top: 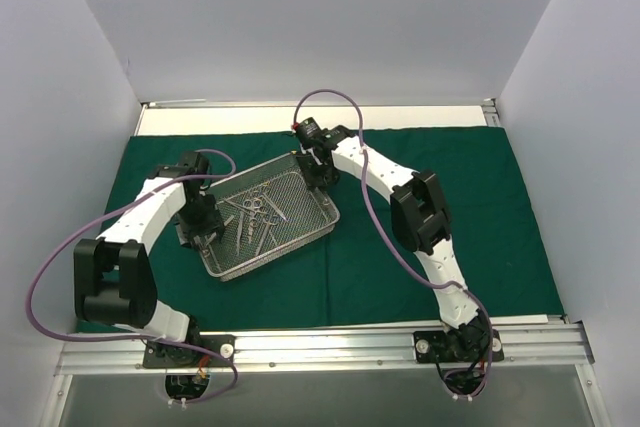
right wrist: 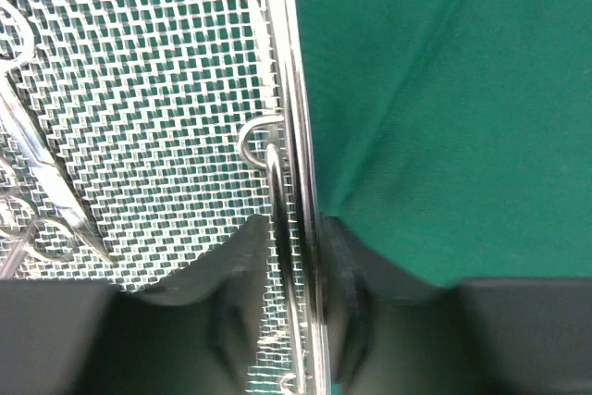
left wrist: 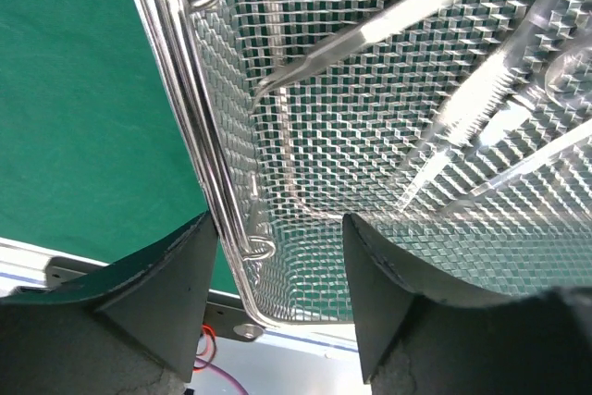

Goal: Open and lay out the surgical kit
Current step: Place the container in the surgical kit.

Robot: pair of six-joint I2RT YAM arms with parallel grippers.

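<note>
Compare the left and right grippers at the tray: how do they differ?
Jaws: the left gripper stands wide open, straddling the tray rim loosely; the right gripper is nearly closed, pinching the rim. Place: the left gripper is at the tray's left short end, the right gripper at its right short end. Shared: both come down on the rim, with the cloth just outside.

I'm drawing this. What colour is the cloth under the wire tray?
Dark green cloth drape; top external view shows it best.
</note>
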